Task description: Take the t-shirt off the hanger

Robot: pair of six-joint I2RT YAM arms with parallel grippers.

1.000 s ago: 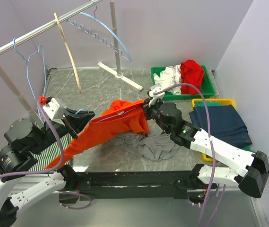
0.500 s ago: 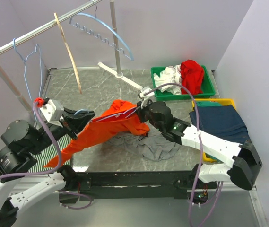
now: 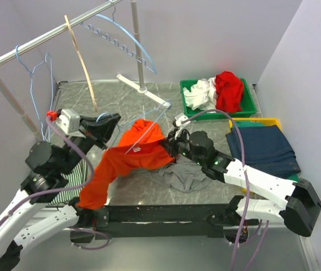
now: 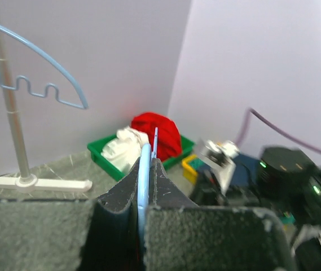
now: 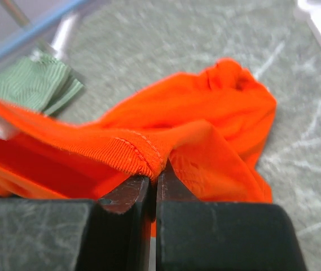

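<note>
The t-shirt (image 3: 131,160), bright orange, is sagging between the two arms above the counter (image 3: 121,99) in the top view, its long end drooping toward the near left edge. The left end effector (image 3: 110,122) is pointing out above the cloth. A thin blue hanger (image 3: 152,125) is running through the shirt and out toward the back. The right end effector (image 3: 174,141) is pressing into the shirt's right edge, just above a grey garment (image 3: 184,176) lying flat on the counter.

In the left wrist view, the left end effector (image 4: 145,165) is clamping tight on the blue hanger (image 4: 144,186) wire, which is passing upright between the dark pads. A green bin (image 4: 100,148) with a red garment (image 4: 155,133) is sitting beyond.

In the right wrist view, the right end effector (image 5: 152,179) is pinching the ribbed hem of the t-shirt (image 5: 211,127), its jaws closed on the fabric. A green striped cloth (image 5: 31,82) is lying on the counter (image 5: 166,48) at the upper left.
</note>
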